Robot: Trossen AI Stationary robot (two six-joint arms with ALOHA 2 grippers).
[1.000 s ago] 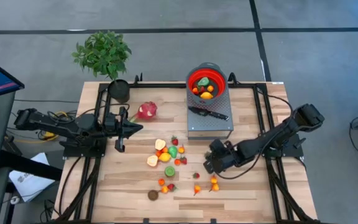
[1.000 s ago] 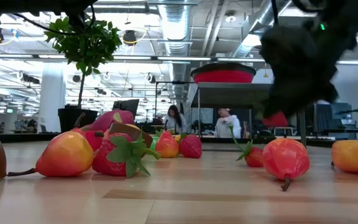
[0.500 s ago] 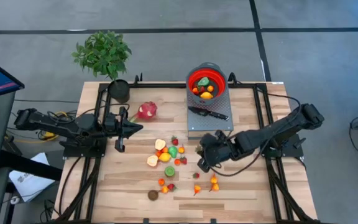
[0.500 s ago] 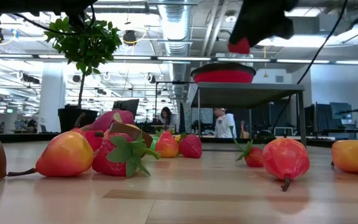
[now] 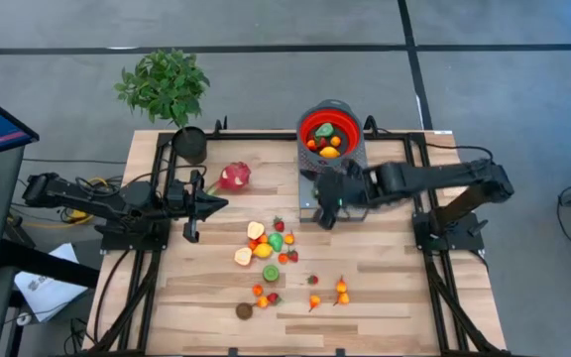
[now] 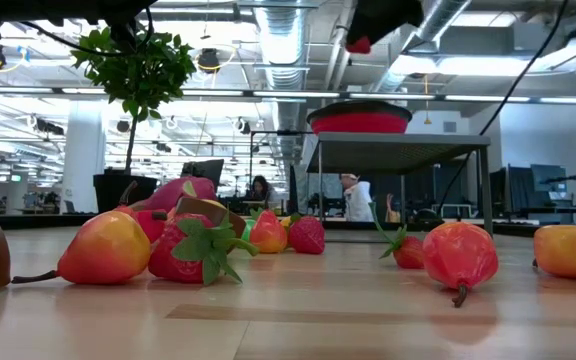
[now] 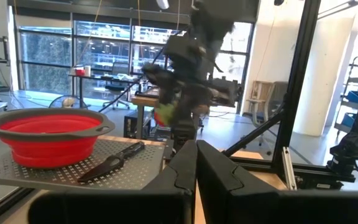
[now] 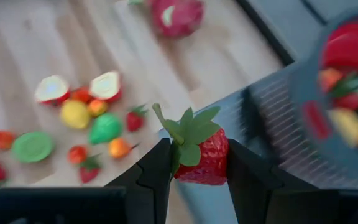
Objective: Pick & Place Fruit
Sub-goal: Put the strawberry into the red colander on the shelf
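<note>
Left claw (image 5: 188, 234) parked at the left side of the table (image 5: 385, 297), fingers pressed together, nothing held, well clear of the fruit. Dragon fruit (image 5: 234, 177) just beyond and to the right of that claw, on the wood. Loose fruit cluster (image 5: 266, 243) further right at mid-table: halved pieces, yellow, green, red and orange bits, strawberries; brown fruit (image 5: 244, 310) at the near edge; a few more small ones (image 5: 327, 292) on the bare wood near the cluster, well below the right claw. Right claw (image 5: 327, 208) up off the table at the near-left corner of the grey perforated stand (image 5: 337, 202), clamped on a strawberry (image 8: 201, 154); wrist view shows red body pinched between both fingers (image 8: 156, 165), green leaves sticking out. Black-handled knife (image 5: 333, 180) lying on the stand just beyond the claw. Red bowl (image 5: 327, 132) at the far end of the stand, past the claw, already holding orange, yellow and green pieces. Potted plant (image 5: 167, 89) at far left corner, far from the right claw. Low view: right claw with red fruit (image 6: 360, 43) high above the table, level above the bowl rim.
</note>
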